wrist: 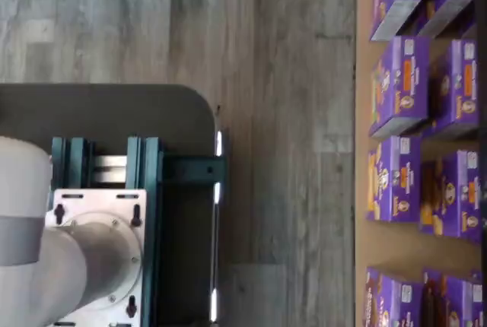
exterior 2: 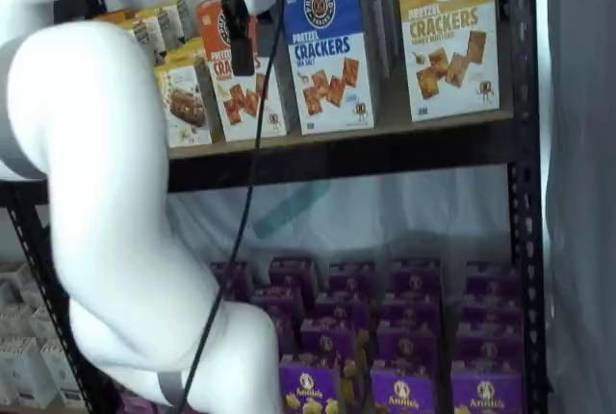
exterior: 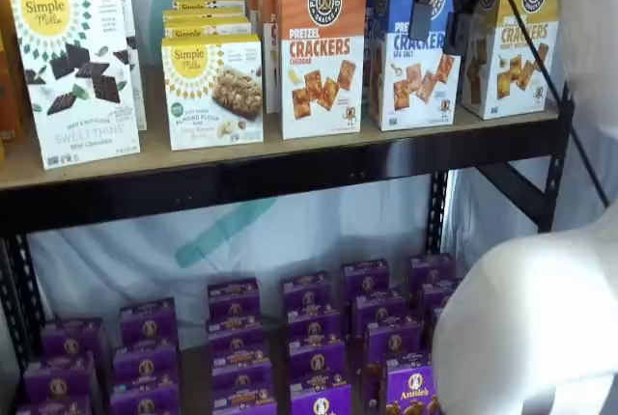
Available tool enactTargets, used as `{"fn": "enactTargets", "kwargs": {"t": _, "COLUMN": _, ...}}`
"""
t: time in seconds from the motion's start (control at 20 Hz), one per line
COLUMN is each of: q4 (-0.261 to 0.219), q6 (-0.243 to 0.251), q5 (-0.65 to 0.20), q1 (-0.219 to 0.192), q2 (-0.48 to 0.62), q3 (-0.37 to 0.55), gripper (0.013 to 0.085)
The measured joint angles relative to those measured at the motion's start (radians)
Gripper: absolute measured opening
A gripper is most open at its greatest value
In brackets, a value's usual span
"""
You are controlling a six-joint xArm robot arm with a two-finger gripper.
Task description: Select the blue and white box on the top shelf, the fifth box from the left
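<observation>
The blue and white box (exterior: pixel 413 82) stands upright on the top shelf (exterior: pixel 290 172), between an orange-topped carton and a yellow-topped one. It also shows in a shelf view as the blue and white box (exterior 2: pixel 328 53) above the shelf's black rail (exterior 2: pixel 385 149). My gripper (exterior: pixel 441 21) hangs in front of the box's blue upper half, apart from it and open, with the box's face visible between the two black fingers (exterior: pixel 422 17). In a shelf view the gripper (exterior 2: pixel 235 34) is side-on, left of the box. The wrist view shows no fingers.
An orange Cheddar carton (exterior: pixel 323 48) and a yellow-topped carton (exterior: pixel 517 43) flank the box. Simple Mills boxes (exterior: pixel 82 72) stand further left. Purple boxes (exterior: pixel 319 338) fill the lower shelf. My white arm (exterior 2: pixel 115 202) and a black cable (exterior 2: pixel 252 173) hang in front of the rack.
</observation>
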Motion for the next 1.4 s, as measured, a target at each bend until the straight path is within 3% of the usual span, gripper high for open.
{"fn": "enactTargets", "kwargs": {"t": 0.25, "q4": 0.065, "q6": 0.003, "q5": -0.043, "q1": -0.020, "q2": -0.008, "q3": 0.011, "gripper": 0.0850}}
{"fn": "enactTargets", "kwargs": {"t": 0.55, "q4": 0.227, "q6": -0.006, "q5": -0.115, "q1": -0.093, "q2": -0.034, "q3": 0.033, "gripper": 0.0850}}
{"fn": "enactTargets", "kwargs": {"t": 0.9, "q4": 0.402, "q6": -0.019, "q5": -0.259, "q1": -0.180, "q2": -0.083, "q3": 0.088, "gripper": 0.0850}}
{"fn": "enactTargets", "kwargs": {"t": 1.15, "q4": 0.465, "q6": -0.027, "q5": -0.306, "q1": -0.220, "q2": -0.075, "q3": 0.073, "gripper": 0.0850}}
{"fn": "enactTargets", "kwargs": {"t": 1.4, "q4": 0.497, "q6": -0.031, "q5": -0.343, "q1": -0.240, "q2": -0.045, "q3": 0.045, "gripper": 0.0850}}
